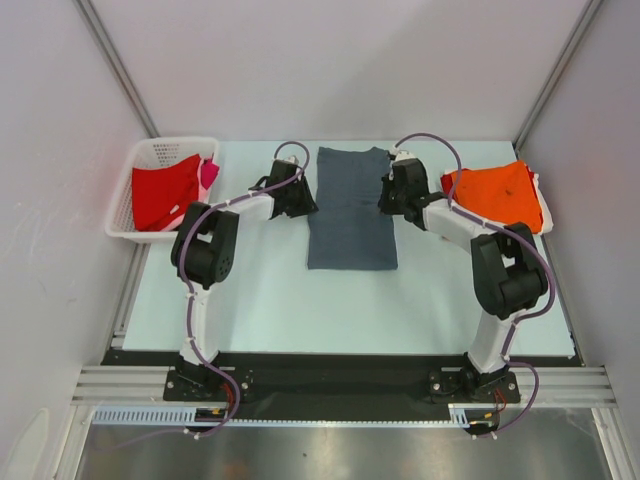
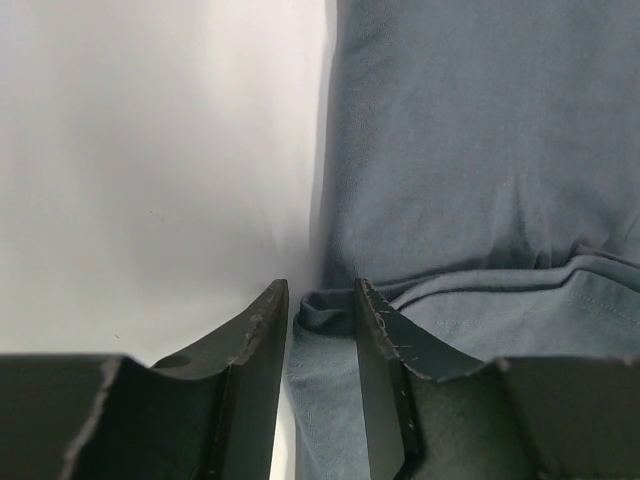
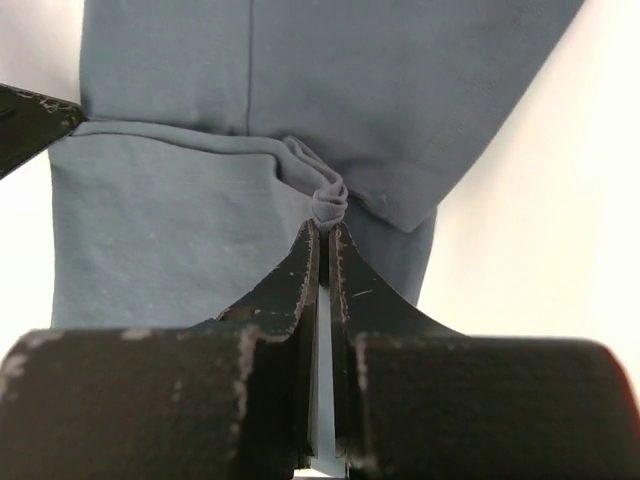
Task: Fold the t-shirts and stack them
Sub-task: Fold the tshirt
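**Grey t-shirt being taken at both long edges**

Top external view: a dark slate-grey t-shirt [image 1: 350, 210] is lying folded into a long strip in the middle of the pale table [image 1: 270, 300], running away from the arm bases. The left gripper [image 1: 298, 192] is sitting at the strip's left edge about halfway along it. The right gripper [image 1: 392, 192] is sitting opposite at the right edge, so the two are facing each other across the cloth. A bright orange t-shirt [image 1: 497, 193] is lying flat at the table's far right, just beyond the right arm. At the far left a white lattice basket [image 1: 150, 150] is holding a red t-shirt [image 1: 165, 195], with a strip of pink t-shirt [image 1: 209, 173] showing beside it.

Left wrist view: the left gripper [image 2: 320, 295] is standing with its dark fingers [image 2: 255, 350] apart. A rolled hem of the grey t-shirt [image 2: 470, 180] is lying in the gap between the tips, with bare table to the left of it. The fingers are not visibly pressing the cloth.

Right wrist view: the right gripper [image 3: 325, 228] is standing with its scuffed fingers [image 3: 290, 290] drawn together, leaving only a sliver between them. The tips are pinching a small bunched tuft of the grey t-shirt [image 3: 200, 240], where a folded-over layer is meeting the layer beneath.
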You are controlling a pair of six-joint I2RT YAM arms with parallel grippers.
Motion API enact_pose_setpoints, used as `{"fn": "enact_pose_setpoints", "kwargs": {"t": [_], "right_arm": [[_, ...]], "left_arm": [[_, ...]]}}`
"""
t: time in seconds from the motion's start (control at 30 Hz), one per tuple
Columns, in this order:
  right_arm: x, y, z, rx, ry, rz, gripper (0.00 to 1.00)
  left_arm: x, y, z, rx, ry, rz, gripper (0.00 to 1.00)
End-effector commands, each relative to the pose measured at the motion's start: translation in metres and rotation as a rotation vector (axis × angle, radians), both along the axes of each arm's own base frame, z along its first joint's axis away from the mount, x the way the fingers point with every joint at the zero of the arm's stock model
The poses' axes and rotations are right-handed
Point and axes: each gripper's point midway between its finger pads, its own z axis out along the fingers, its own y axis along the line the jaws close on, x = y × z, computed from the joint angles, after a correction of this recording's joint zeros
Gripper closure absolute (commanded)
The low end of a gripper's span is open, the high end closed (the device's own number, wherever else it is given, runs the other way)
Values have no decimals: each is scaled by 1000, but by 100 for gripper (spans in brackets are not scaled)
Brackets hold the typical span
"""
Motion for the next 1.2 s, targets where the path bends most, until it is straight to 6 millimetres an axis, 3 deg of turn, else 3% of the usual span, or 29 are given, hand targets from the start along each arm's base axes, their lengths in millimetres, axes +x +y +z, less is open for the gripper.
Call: {"fn": "enact_pose_setpoints", "kwargs": {"t": [0.0,0.07,0.1,0.3,0.4,0.47,0.53,0.63,0.67,0.7,0.73,0.77,0.8,0.83,0.87,0.9,0.97,1.0,1.03,1.17], "right_arm": [[13,4,33,15,-95,8,99],[18,-4,21,-1,-54,-20,98],[24,-6,25,3,-57,-36,98],[33,-36,-19,2,54,-137,90],[35,-49,-41,7,108,-173,77],[35,-56,-50,9,134,-190,61],[33,-59,-51,6,141,-206,45],[29,-60,-39,16,132,-217,37],[21,-62,-30,23,123,-220,37],[16,-63,-26,31,119,-225,37],[13,-62,-16,60,96,-229,36],[-5,-61,-28,67,125,-222,36],[-12,-59,-7,102,87,-212,36],[-20,-55,-5,127,82,-215,37],[-37,-57,-16,126,110,-216,38],[-45,-56,-3,157,87,-212,38],[-59,-51,-1,212,96,-186,42],[-75,-49,-12,229,136,-170,43],[-81,-49,-6,243,128,-169,44],[-109,-43,-18,289,179,-122,44]], "left_arm": [[7,-6,30,-21,-76,-18,62],[7,-5,30,-18,-76,-19,62],[7,-5,30,-14,-76,-18,62],[5,-1,30,0,-72,-10,62],[4,2,34,4,-71,10,57],[4,6,38,21,-79,26,52],[3,15,47,50,-95,56,40],[-8,25,61,72,-105,68,25],[-17,33,54,98,-90,89,24],[-22,36,70,84,-115,98,22],[-29,37,69,77,-107,105,22],[-45,41,56,74,-73,102,21],[-51,41,56,57,-82,106,22],[-56,42,67,24,-101,123,23],[-68,35,65,-21,-87,91,23],[-83,35,48,-36,-61,82,25],[-96,33,49,-71,-63,86,27],[-111,31,38,-76,-48,73,27],[-118,31,34,-88,-39,73,28],[-153,29,16,-127,-3,50,28]]}}
